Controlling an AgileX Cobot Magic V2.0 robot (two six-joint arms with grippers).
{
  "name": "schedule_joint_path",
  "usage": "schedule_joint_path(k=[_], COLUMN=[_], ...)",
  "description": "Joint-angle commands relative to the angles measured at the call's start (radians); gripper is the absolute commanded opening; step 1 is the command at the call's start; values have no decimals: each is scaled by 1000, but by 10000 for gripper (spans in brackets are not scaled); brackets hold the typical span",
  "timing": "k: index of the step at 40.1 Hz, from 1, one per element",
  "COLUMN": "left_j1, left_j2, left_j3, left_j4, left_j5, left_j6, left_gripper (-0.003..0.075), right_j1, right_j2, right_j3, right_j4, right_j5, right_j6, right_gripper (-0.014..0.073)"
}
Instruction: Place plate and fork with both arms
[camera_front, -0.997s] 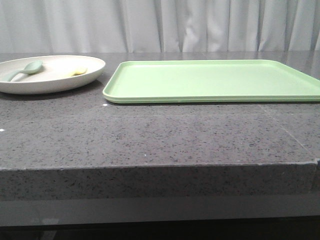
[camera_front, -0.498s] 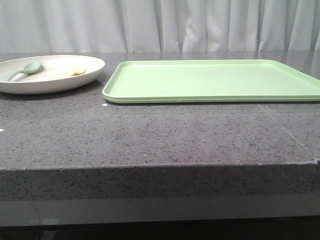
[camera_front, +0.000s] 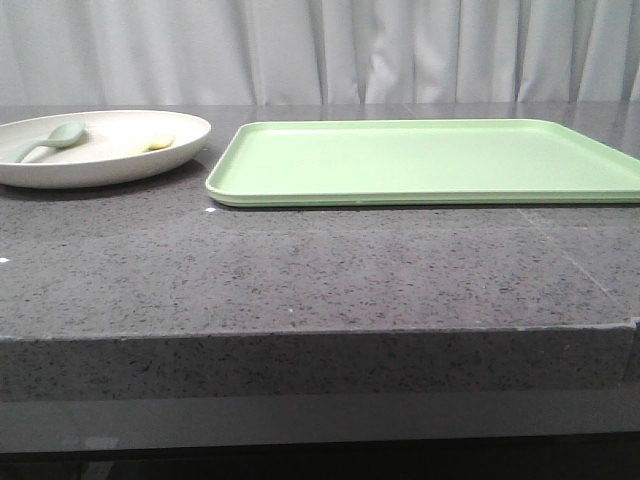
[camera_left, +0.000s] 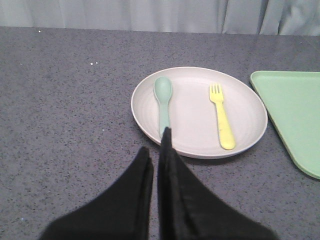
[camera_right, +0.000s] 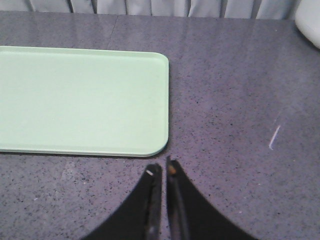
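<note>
Resting on a speckled grey stone table (camera_front: 300, 270), the cream-white plate (camera_front: 110, 165) sits at the far left, just beside the light-green tray (camera_front: 430, 160) but apart from it. Inside the plate lie two utensils, side by side and not touching — the pale-yellow fork (camera_left: 222, 123) nearer the tray, and a grey-green spoon (camera_left: 163, 100). The left gripper (camera_left: 155, 150) hovers near the plate's rim, black fingers pressed together, holding nothing. The right gripper (camera_right: 163, 174) — also clenched and empty, as far as the wrist view shows — hangs over bare table beside a tray corner.
</note>
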Motion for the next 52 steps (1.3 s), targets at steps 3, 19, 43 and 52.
schedule_joint_path(k=[3, 19, 43, 52], left_j1=[-1, -1, -1, 115], left_j2=[9, 9, 455, 765], left_j3=[-28, -28, -391, -663], left_j4=[91, 82, 109, -127], left_j5=[-90, -94, 289, 432], left_j6=[-10, -10, -8, 227], left_gripper=[389, 620, 621, 621], right_j1=[1, 1, 1, 1], right_j2=[12, 12, 12, 12], right_j3=[-35, -35, -35, -35], right_j4=[-58, -58, -57, -57], right_j5=[-59, -59, -58, -60], right_j6=[-2, -2, -2, -2], right_gripper=[419, 593, 593, 593])
